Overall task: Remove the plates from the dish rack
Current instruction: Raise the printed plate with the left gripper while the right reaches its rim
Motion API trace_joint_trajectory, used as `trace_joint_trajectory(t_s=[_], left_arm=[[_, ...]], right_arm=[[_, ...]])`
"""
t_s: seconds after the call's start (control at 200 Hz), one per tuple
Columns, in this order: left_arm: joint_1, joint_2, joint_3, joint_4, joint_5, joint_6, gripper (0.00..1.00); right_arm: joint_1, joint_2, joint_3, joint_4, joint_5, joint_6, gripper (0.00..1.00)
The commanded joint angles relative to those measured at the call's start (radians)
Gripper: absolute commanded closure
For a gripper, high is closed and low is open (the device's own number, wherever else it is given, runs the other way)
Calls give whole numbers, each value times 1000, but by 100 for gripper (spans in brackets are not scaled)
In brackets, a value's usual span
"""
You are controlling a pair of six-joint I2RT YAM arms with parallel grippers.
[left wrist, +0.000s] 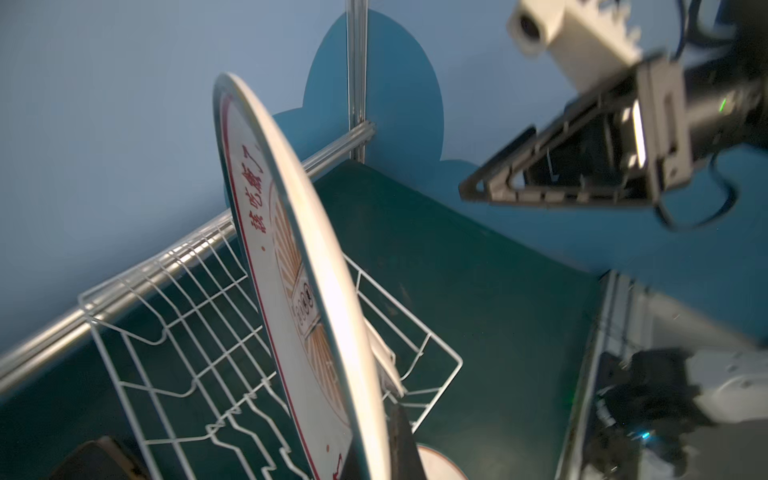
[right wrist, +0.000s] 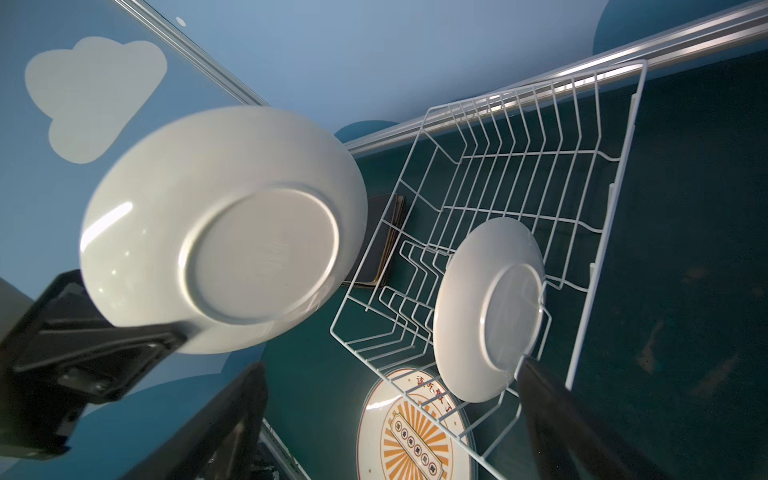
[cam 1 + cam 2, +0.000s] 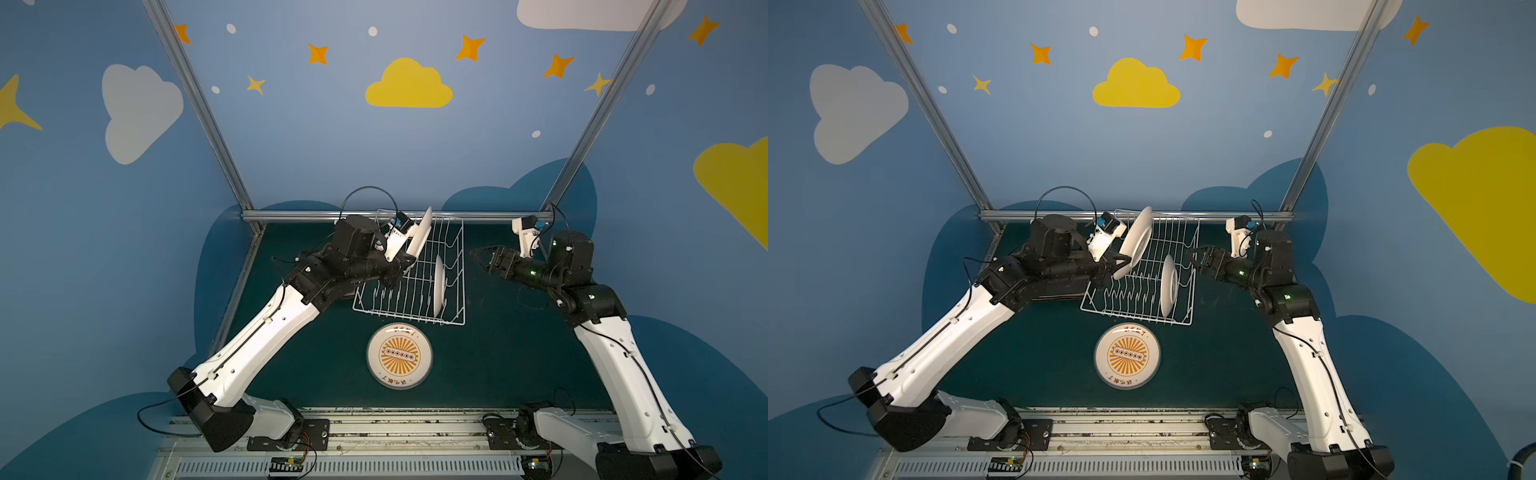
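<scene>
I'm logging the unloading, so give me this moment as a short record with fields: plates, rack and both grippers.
left gripper: shut on held plate, raised over rack
right gripper: open, empty, beside rack
racked plate: upright, only one in rack
printed plate: face up on table, in front of rack
dark plates: stacked beside rack, left arm's side

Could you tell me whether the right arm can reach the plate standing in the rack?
Probably yes: the open right gripper hovers beside the dish rack, near the standing plate; only the rack's wire side intervenes.
</scene>
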Motion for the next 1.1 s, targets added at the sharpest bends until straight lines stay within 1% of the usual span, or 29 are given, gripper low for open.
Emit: trace_joint_trajectory(t_s=[0.0,0.17,0.295,0.41,0.526,0.736,0.856,0.986,1.096], left_arm=[[-45,-59,-59,112,-136,281,97],[-133,-116,-195,201,-302,568,97],[-194,-128,-272,256,-427,774,97],[-240,-129,-350,341,-520,930,97],[-280,-131,-430,470,-582,1059,97],[-303,-124,-474,574,-622,1137,97],[-310,-124,-484,591,-619,1152,97],[-315,-123,-499,593,-624,1161,97],[-315,-128,-515,593,-624,1164,97]], right_arm=[[9,16,41,38,-56,72,7],[51,66,89,37,-82,102,7],[83,86,106,24,-69,109,6],[113,99,105,12,-56,117,7],[133,114,103,-42,-14,111,13],[150,137,103,-160,76,74,24],[157,151,95,-169,70,62,31],[161,164,78,-151,48,65,44],[162,171,60,-103,23,104,55]])
